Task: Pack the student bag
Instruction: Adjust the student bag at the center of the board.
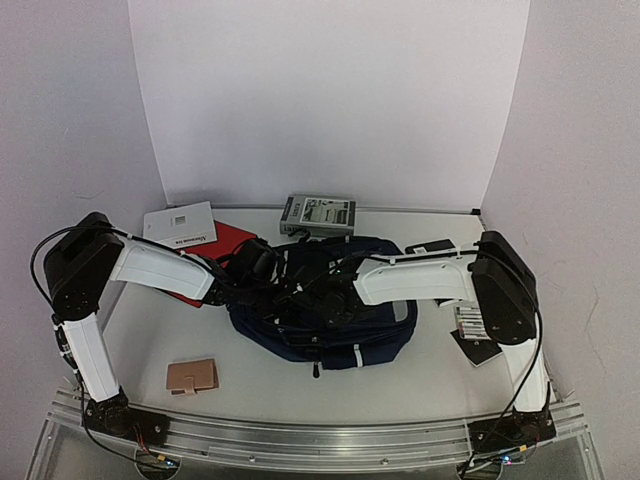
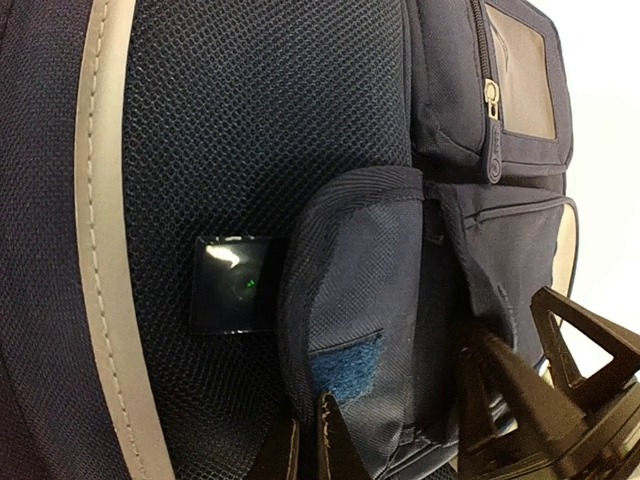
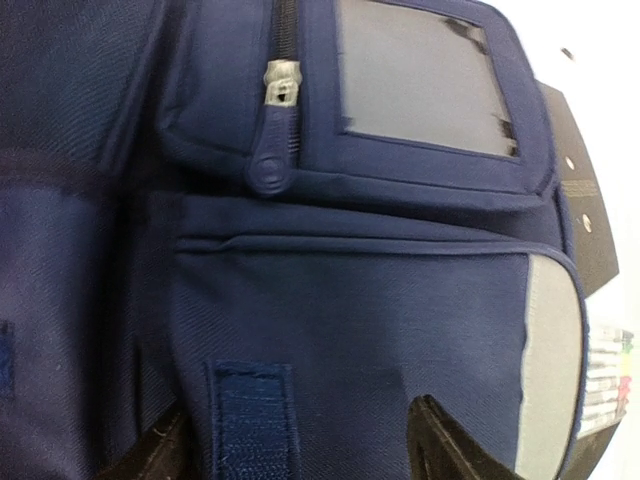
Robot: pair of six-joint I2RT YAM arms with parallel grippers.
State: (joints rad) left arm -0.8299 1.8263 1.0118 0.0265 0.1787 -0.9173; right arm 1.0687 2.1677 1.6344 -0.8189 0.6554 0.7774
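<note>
The navy student bag (image 1: 330, 325) lies in the middle of the table. It fills the left wrist view (image 2: 230, 150) and the right wrist view (image 3: 380, 320). My left gripper (image 1: 272, 285) is at the bag's left side. In its wrist view the jaws (image 2: 308, 445) are pinched on the edge of a navy pocket flap (image 2: 360, 270), lifted so its blue Velcro patch (image 2: 350, 365) shows. My right gripper (image 1: 328, 300) is over the bag's middle. Its fingers (image 3: 445, 440) are spread wide and empty against the front pocket, with a Velcro strip (image 3: 250, 420) between them.
A tan wallet (image 1: 191, 376) lies front left. A white booklet (image 1: 180, 225) on a red book (image 1: 228, 240) lies back left. A grey box (image 1: 318, 213) stands behind the bag. Coloured markers and black items (image 1: 472, 328) lie at the right. White walls surround the table.
</note>
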